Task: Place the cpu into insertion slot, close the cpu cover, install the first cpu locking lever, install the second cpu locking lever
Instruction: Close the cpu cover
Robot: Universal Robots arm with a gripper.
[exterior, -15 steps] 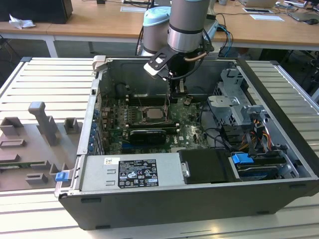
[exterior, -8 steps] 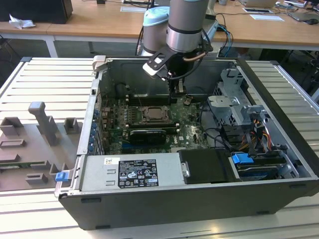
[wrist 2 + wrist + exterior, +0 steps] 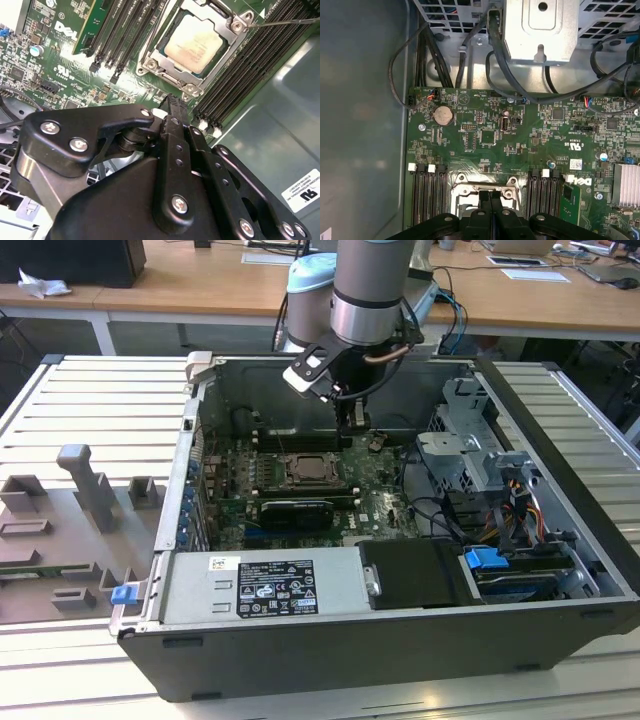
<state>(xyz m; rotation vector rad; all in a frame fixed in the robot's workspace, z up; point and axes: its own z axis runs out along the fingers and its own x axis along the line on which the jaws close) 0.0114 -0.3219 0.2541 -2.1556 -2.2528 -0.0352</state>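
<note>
Pushing the thin locking lever down wants a slow, square press (it looks unlatched, jutting past the insertion slot corner). The end effector, fingers pressed together and empty, hangs just up-right of the cpu at the exterior view's centre.

Even room light leaves the pale worktop bright, while the open computer case lies shadowed inside. In the second wrist view, glare washes the cpu pale.
</note>
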